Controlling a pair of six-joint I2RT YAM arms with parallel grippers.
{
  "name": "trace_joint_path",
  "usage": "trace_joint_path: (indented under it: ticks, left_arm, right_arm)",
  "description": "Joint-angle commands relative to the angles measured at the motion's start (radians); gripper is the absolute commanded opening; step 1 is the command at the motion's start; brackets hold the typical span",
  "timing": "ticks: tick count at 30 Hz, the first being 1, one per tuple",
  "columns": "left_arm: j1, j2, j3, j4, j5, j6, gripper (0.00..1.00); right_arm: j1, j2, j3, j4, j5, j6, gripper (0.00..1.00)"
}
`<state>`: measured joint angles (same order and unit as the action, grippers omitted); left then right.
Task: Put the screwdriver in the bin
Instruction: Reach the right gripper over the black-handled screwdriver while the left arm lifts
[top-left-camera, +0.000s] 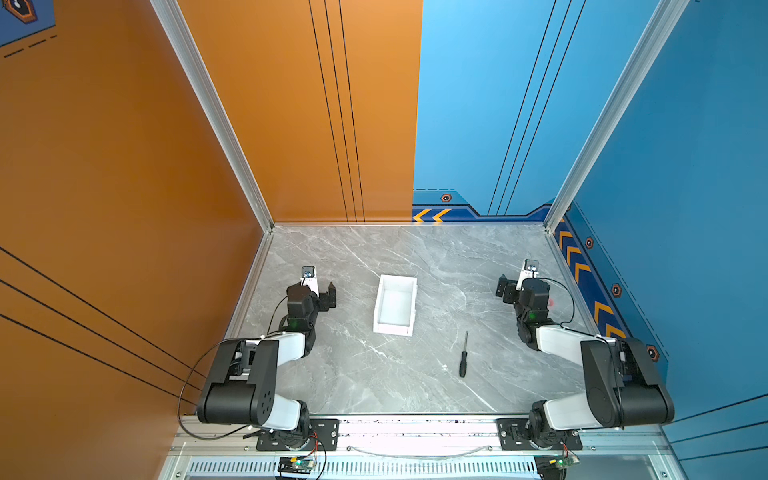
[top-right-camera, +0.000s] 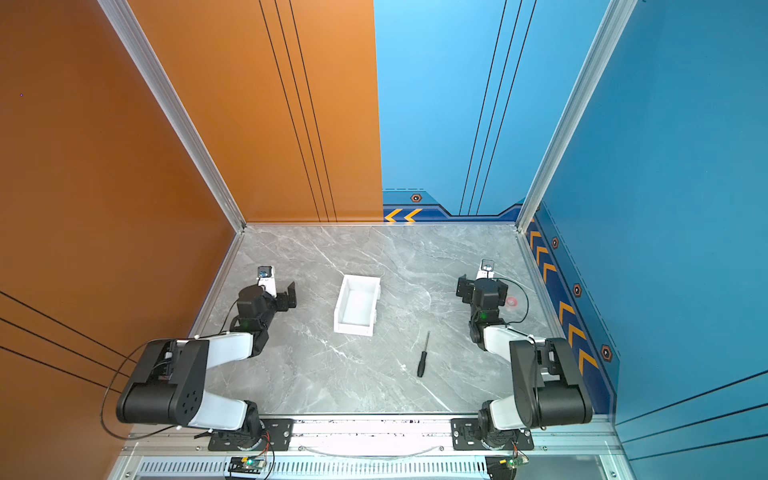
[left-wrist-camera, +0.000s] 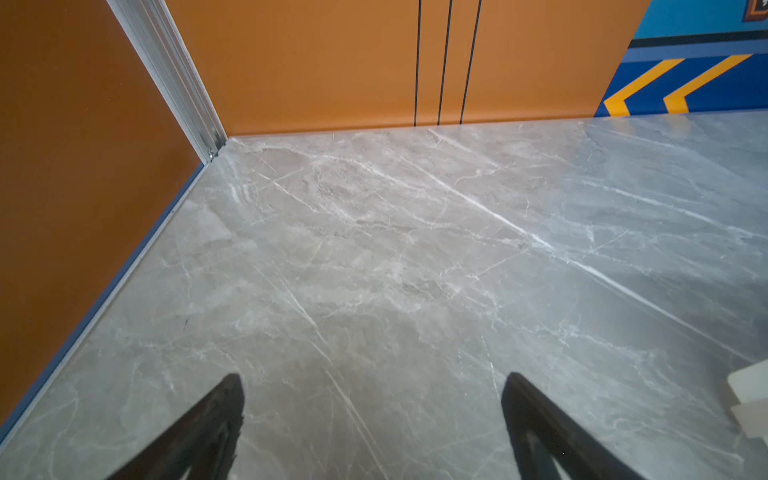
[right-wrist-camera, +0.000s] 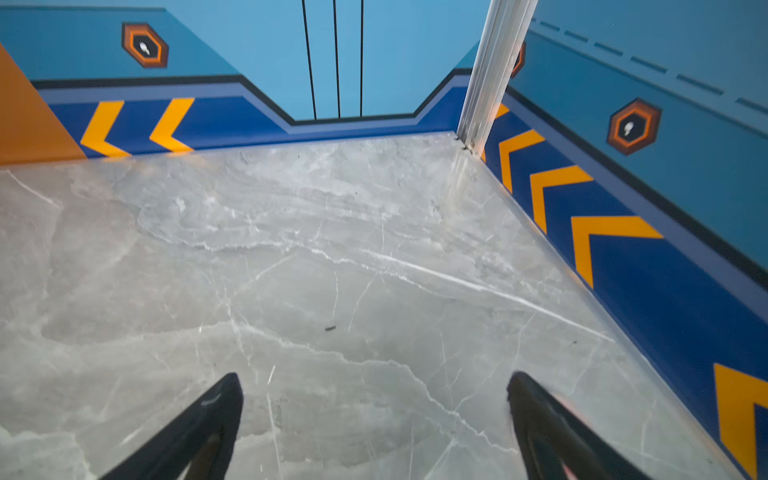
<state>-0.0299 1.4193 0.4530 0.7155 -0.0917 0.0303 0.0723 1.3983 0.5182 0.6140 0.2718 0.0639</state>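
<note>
I take the bin (top-left-camera: 395, 305) as my landmark: it sits empty near the middle of the marble table (top-left-camera: 478, 257), and the screwdriver (top-left-camera: 464, 356) lies flat on the marble just off the bin's near right corner, apart from it, handle toward me and shaft pointing away. Both top views agree on that.

Neither arm has anything. The left gripper (left-wrist-camera: 372, 419) is moving, to the left of the bin with its 2 fingers spread and only bare marble between them. The right gripper (right-wrist-camera: 374, 419) is moving, well to the right of the bin, likewise spread wide and empty.

I judge the screwdriver to be light and rigid, so no crushing worry. The thin metal shaft looks slick and lies low on the table, and a round handle may roll if nudged. I would use the right arm, come straight down, and pinch across the black handle near its middle. It looks shorter than the bin, so it should drop in lengthwise.
</note>
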Motion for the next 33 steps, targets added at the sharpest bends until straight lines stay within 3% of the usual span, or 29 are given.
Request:
trace_joint_path:
  ticks: [1, 7, 9, 12, 16, 20, 23, 28, 33]
  left_arm:
    - [-0.017, -0.061, 0.079, -0.207, 0.025, 0.040, 0.98]
    - [-0.069, -0.109, 0.299, -0.662, -0.003, 0.129, 0.98]
    - [-0.079, -0.109, 0.373, -0.799, 0.002, 0.124, 0.98]
    - [-0.089, -0.103, 0.488, -1.013, 0.043, 0.050, 0.98]
    - [-0.114, -0.133, 0.571, -1.206, 0.143, 0.051, 0.98]
    - [-0.147, -0.193, 0.631, -1.295, 0.131, 0.063, 0.98]
    - [-0.160, -0.181, 0.721, -1.431, 0.192, 0.073, 0.98]
    - [-0.194, -0.194, 0.758, -1.489, 0.203, 0.132, 0.98]
    - [-0.238, -0.204, 0.790, -1.519, 0.205, 0.136, 0.98]
  right_arm:
    - [0.014, -0.083, 0.025, -0.184, 0.053, 0.038, 1.00]
    - [0.016, -0.238, 0.165, -0.606, -0.012, 0.316, 1.00]
    - [0.001, -0.261, 0.227, -0.752, -0.129, 0.413, 1.00]
    - [0.023, -0.278, 0.255, -0.855, -0.268, 0.460, 1.00]
    - [0.126, -0.314, 0.265, -0.985, -0.224, 0.502, 1.00]
    - [0.259, -0.339, 0.270, -1.130, -0.157, 0.563, 1.00]
    - [0.356, -0.353, 0.260, -1.214, -0.122, 0.614, 0.89]
    - [0.504, -0.363, 0.225, -1.313, -0.118, 0.707, 0.66]
    - [0.671, -0.363, 0.187, -1.382, -0.079, 0.805, 0.66]
